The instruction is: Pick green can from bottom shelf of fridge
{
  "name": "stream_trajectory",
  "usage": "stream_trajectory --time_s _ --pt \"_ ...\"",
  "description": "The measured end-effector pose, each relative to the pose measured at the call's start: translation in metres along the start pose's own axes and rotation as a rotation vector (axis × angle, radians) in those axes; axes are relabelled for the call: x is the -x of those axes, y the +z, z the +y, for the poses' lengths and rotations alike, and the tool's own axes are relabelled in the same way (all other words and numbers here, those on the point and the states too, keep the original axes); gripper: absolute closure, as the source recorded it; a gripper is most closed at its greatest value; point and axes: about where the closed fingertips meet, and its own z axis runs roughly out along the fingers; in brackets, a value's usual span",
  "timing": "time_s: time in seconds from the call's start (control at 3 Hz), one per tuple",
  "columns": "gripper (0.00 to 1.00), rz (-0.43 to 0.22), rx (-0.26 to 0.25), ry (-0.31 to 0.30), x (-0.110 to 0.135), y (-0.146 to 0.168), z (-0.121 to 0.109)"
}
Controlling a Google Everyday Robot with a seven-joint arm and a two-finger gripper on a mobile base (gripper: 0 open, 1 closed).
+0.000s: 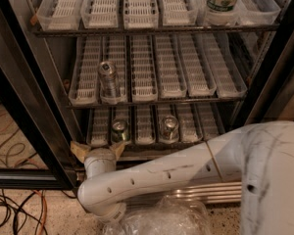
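Observation:
The green can [120,129] stands upright in a lane near the front of the bottom shelf [144,124] of the fridge [34,97]. My gripper [98,150] is at the shelf's front edge, just left of and in front of the can. Its tan fingers [79,151] are spread apart and hold nothing. The right finger is close to the can's base. My white arm reaches in from the lower right.
A paler silver-grey can [169,127] stands two lanes to the right on the same shelf. A taller silver can [109,78] is on the middle shelf, and a bottle [223,1] on the top shelf. The black door frame [24,131] is to the left, with cables [14,199] on the floor.

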Motion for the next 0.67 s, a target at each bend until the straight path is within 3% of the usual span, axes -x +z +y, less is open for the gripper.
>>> stream_trajectory --time_s 0.33,0.67 --pt "0.0 -0.06 -0.092 -0.004 -0.011 0.017 -0.002" --pt "0.0 -0.117 -0.23 -0.007 -0.012 0.017 -0.03"
